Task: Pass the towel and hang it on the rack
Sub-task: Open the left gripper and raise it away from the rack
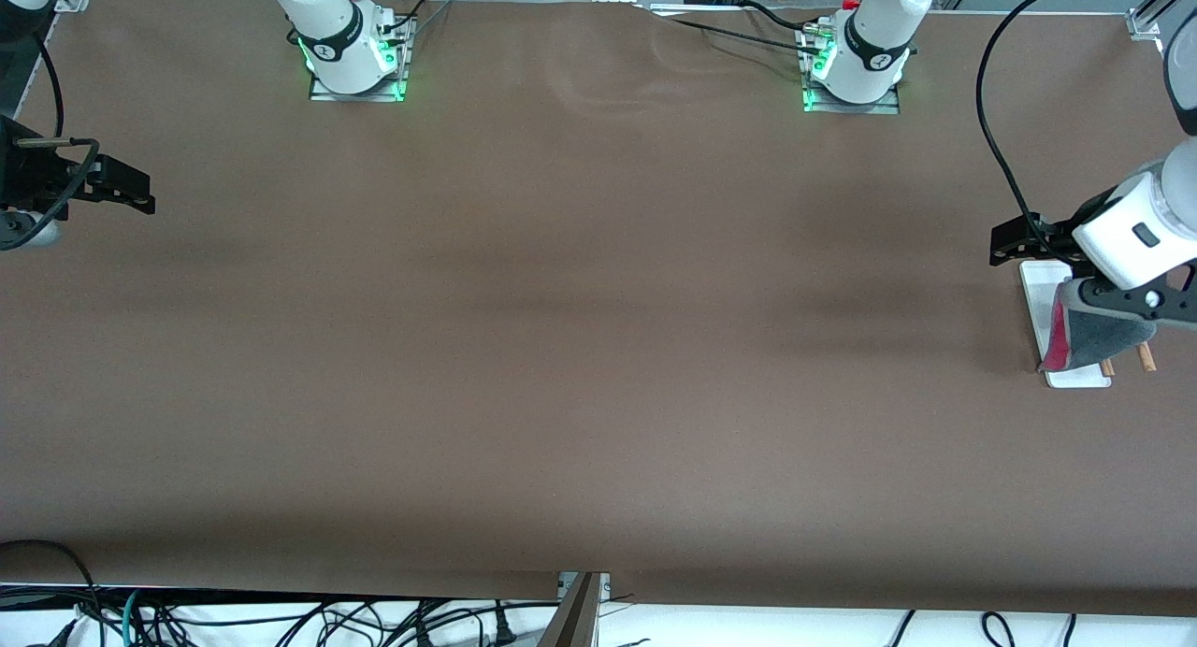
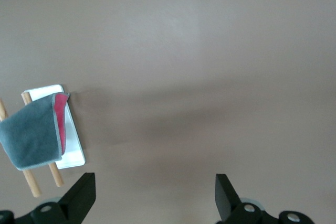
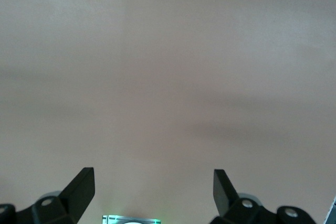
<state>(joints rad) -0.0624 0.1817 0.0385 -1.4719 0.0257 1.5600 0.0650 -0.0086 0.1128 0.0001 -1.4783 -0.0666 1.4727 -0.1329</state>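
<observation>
Task looks essentially done: the towel [image 2: 32,136] is draped over the rack [image 2: 73,150], grey side up with the red-pink edge showing along one side, at the left arm's end of the table. The pass seems finished too, since neither gripper has anything in it. What is left, at most, is for the arms to clear off.

Left gripper [image 2: 152,199] hovers above the rack area, jaws spread wide and empty. In the left wrist view the towel sits off to one side of the jaws, well clear of the gap, no contact.

Right gripper [image 3: 153,195] waits at the right arm's end over bare table [image 1: 561,348], jaws wide apart, holding nothing.
</observation>
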